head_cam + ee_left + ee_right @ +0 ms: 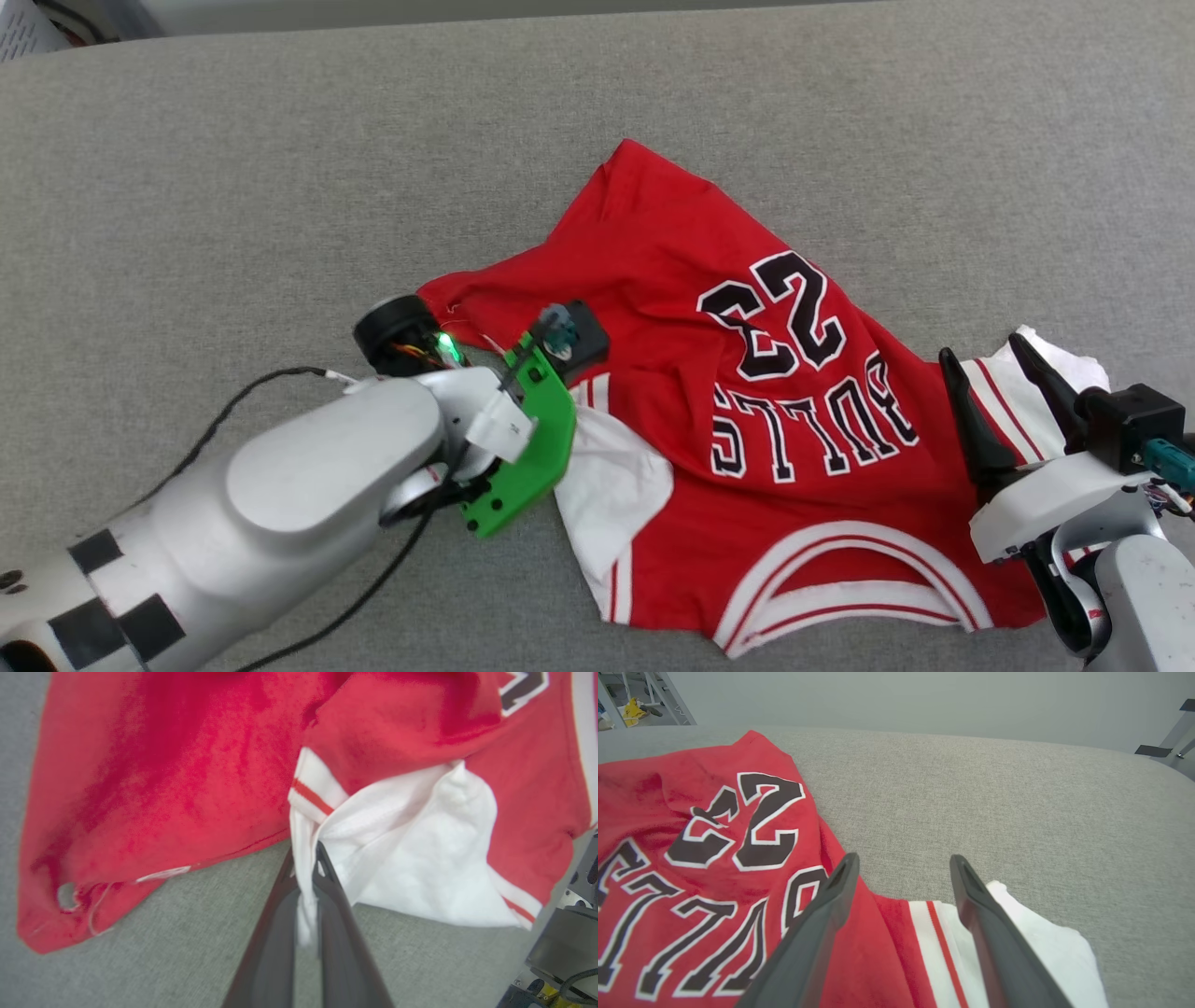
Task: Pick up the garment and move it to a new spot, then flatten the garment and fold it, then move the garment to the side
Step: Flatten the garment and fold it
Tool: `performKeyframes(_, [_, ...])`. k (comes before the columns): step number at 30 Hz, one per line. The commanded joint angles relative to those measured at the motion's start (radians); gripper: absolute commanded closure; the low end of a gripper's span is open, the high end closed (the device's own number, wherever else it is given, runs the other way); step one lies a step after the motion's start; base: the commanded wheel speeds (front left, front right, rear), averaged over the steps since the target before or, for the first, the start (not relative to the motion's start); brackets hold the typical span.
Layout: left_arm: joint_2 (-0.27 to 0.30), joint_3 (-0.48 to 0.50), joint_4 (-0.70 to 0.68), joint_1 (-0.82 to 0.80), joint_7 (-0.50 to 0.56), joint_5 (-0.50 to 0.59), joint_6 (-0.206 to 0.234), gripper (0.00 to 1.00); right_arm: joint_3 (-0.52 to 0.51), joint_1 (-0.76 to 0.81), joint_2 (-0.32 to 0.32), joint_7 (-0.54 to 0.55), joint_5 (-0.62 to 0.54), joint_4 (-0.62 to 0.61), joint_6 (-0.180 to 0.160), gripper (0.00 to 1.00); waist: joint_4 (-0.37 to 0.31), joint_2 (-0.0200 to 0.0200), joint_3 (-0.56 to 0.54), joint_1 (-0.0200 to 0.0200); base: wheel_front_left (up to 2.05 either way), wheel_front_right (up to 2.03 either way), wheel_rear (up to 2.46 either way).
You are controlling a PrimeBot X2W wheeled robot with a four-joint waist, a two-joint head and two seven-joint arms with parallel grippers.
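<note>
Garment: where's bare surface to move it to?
Bare grey surface left of the garment and beyond its far hem; more to its right, past the number. Crowded near edge: left claw pinching a white sleeve, right claw open over the other.

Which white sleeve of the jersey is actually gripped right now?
The sleeve on the robot's left: the left gripper is shut on its bunched edge. The right-side sleeve lies ungripped beneath the open right gripper.

garment [653, 261] on surface [280, 187], mid | L gripper [306, 851] at left sleeve | R gripper [982, 347] over right sleeve
</note>
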Motion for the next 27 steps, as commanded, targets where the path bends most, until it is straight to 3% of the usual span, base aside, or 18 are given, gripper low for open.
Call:
performKeyframes(1, [0.035,0.004,0.012,-0.034,-0.018,-0.011,-0.002,1.00,-0.001,0.001,0.003,-0.010,0.006,0.005,-0.001,0.00,0.023,0.0000,-0.025,0.0000,0.00,0.00,0.00])
performKeyframes(11, [0.187,0.032,0.110,-0.030,-0.090,-0.104,-0.002,1.00,-0.020,0.017,0.001,-0.018,0.010,0.011,-0.001,0.00,0.032,0.0000,-0.034,0.0000,0.00,0.00,0.00])
performKeyframes(15, [0.204,0.035,0.204,0.014,-0.105,-0.137,-0.002,1.00,-0.023,0.019,0.000,-0.019,0.011,0.013,-0.001,0.00,0.028,0.0000,-0.032,0.0000,0.00,0.00,0.00])
performKeyframes(19, [0.184,0.040,0.278,0.061,-0.149,-0.170,-0.002,1.00,-0.029,0.021,-0.004,-0.017,0.011,0.016,-0.001,0.00,0.028,0.0000,-0.040,0.0000,0.00,0.00,0.00])
performKeyframes(20, [0.177,0.043,0.291,0.068,-0.170,-0.172,-0.002,0.63,-0.030,0.020,-0.005,-0.017,0.010,0.016,-0.001,0.00,0.029,0.0000,-0.045,0.0000,0.00,0.00,0.00])
performKeyframes(21, [0.169,0.049,0.304,0.075,-0.204,-0.167,0.000,0.00,-0.032,0.021,-0.006,-0.016,0.010,0.015,-0.001,0.00,0.032,0.0000,-0.052,0.0000,0.00,0.00,0.00])
performKeyframes(24, [0.145,0.083,0.318,0.093,-0.336,-0.158,0.021,0.00,-0.036,0.022,-0.011,-0.015,0.009,0.006,-0.001,0.00,0.040,0.0000,-0.075,0.0000,0.00,0.00,0.00])
performKeyframes(27, [0.130,0.129,0.312,0.117,-0.505,-0.139,0.073,0.00,-0.043,0.022,-0.022,-0.012,0.017,-0.006,-0.001,0.00,0.054,0.0000,-0.105,0.0000,0.00,0.00,0.00])
